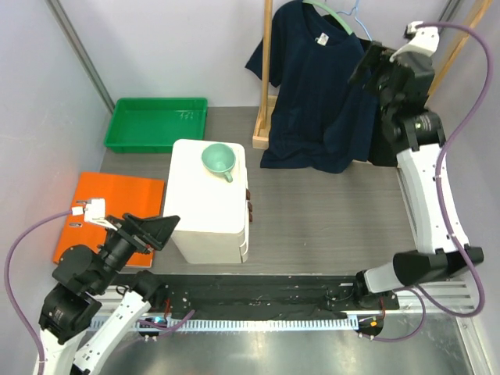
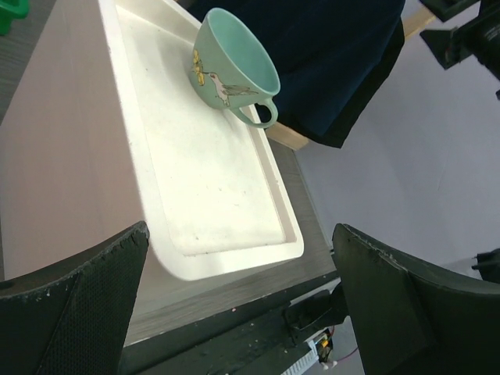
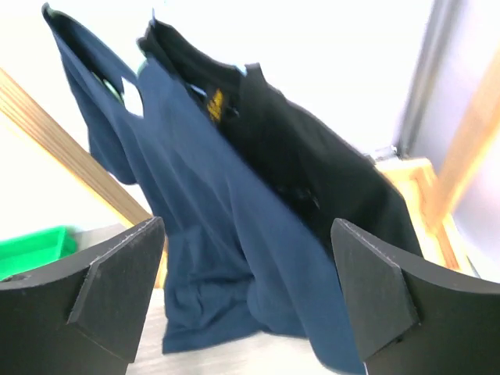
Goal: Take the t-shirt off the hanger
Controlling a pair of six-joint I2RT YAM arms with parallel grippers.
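Observation:
A navy t-shirt (image 1: 316, 94) hangs on a light green hanger (image 1: 332, 14) from a wooden rack (image 1: 266, 70) at the back of the table. It also shows in the right wrist view (image 3: 226, 211), with a black t-shirt (image 3: 312, 164) hanging behind it. My right gripper (image 1: 373, 64) is raised next to the shirt's right shoulder, open and empty (image 3: 246, 305). My left gripper (image 1: 152, 230) is raised at the near left, open and empty (image 2: 242, 312), beside the white box (image 1: 207, 199).
A white box (image 2: 211, 180) carries a teal mug (image 1: 219, 161), also seen in the left wrist view (image 2: 234, 74). A green tray (image 1: 156, 123) sits at the back left. An orange folder (image 1: 105, 211) lies at the left.

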